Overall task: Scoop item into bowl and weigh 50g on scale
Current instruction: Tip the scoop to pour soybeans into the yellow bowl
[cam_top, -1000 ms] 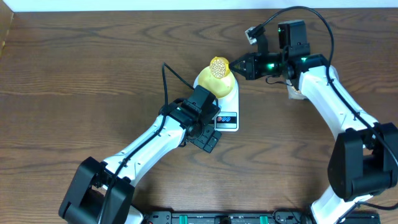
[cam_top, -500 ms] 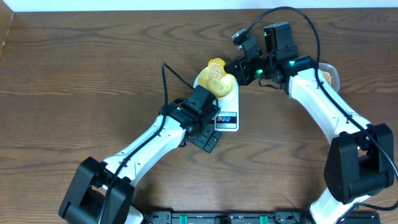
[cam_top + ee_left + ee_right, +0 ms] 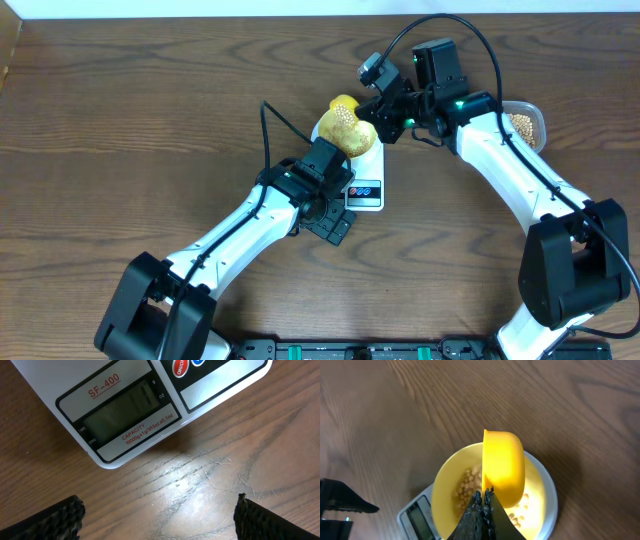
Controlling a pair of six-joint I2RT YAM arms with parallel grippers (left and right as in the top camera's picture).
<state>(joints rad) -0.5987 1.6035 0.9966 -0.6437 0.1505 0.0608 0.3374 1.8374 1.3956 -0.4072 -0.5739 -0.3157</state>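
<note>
Right gripper (image 3: 483, 497) pressed together, pinching the handle of one yellow scoop (image 3: 503, 467). Scoop is tipped on its side, mouth turned left in the right wrist view, hanging over the bowl (image 3: 440, 485) and above its contents.

One pale yellow-green bowl, sitting on one white scale (image 3: 125, 405). Beans (image 3: 465, 487) lie in the bowl bottom, loosely spread on both sides of the scoop; too many and too small to count exactly. Some are hidden behind the scoop.

Left gripper (image 3: 157, 520) spread wide, holding nothing. Both fingertips show at the bottom corners of the left wrist view, over bare table (image 3: 150, 100), just in front of the scale's front edge and not touching it.

Scale: one grey display (image 3: 120, 407), digits not readable. Three buttons, one red (image 3: 181, 366) and two blue (image 3: 200, 361), all cut off by the top of the left wrist view.

One clear tub (image 3: 540, 115) at the far right of the table, partly behind the right arm, with more beans in it. It stands well apart from the scale.

Totals: two arms, one scoop, one bowl, one scale, one tub.
</note>
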